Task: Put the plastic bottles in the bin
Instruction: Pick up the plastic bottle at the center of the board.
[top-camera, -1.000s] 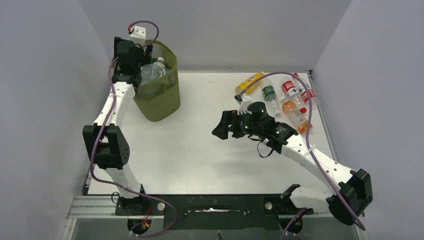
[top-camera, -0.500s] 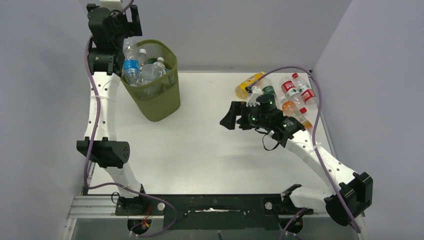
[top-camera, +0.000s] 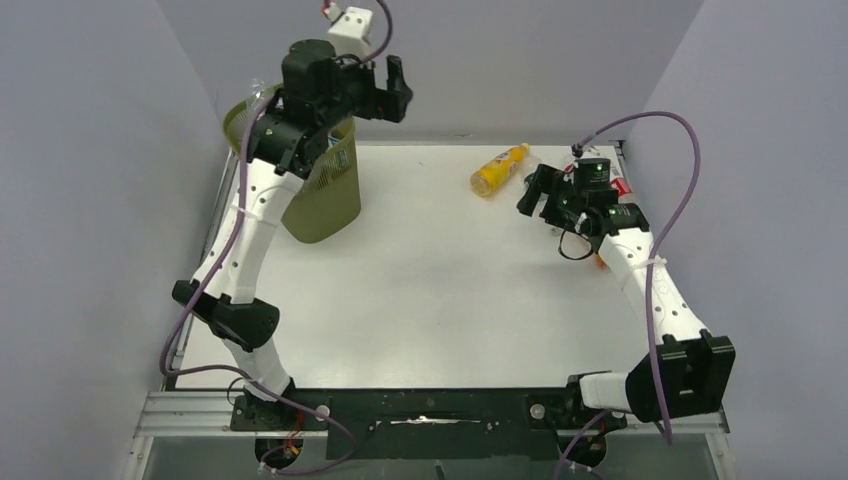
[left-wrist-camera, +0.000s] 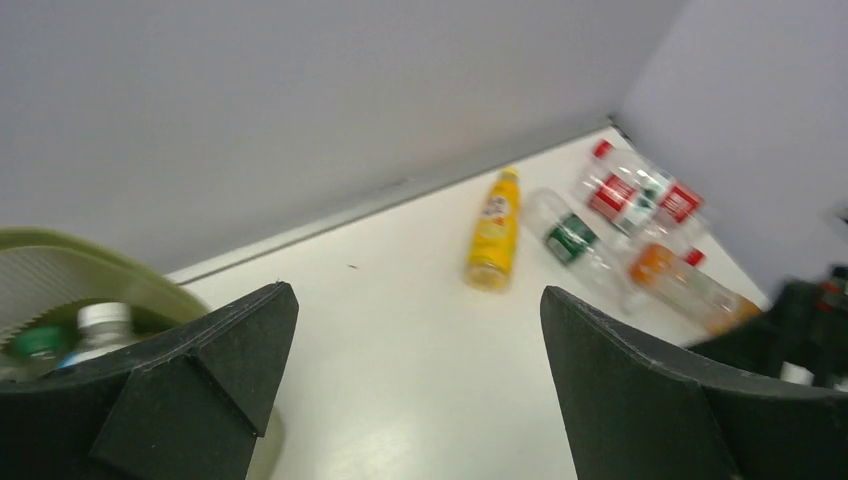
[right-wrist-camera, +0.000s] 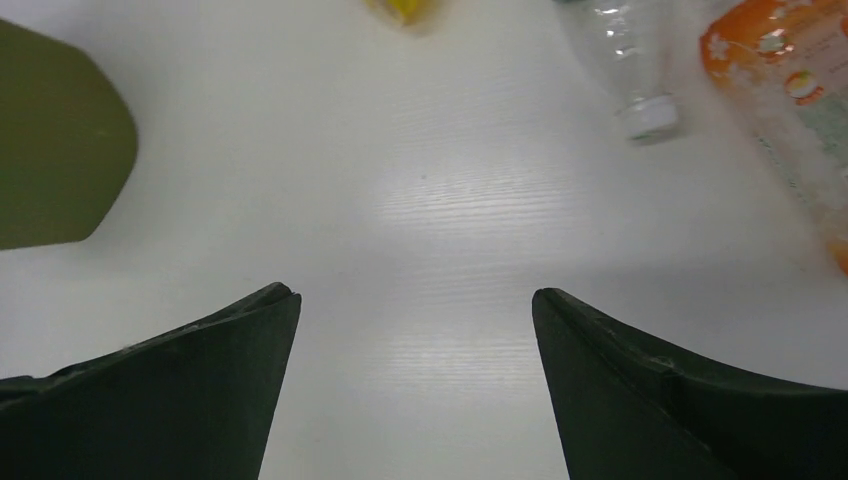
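Bottles mostly hidden overhead behind the right arm show from the left wrist; both arms stretch forward, jaws released and empty.

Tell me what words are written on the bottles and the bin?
Nothing can be read here.
yellow bottle: label too blurred.
red-label bottles: too blurred.
green-label bottle: too blurred.
orange-label bottle: blurred shapes, no letters.
bin: no writing seen.
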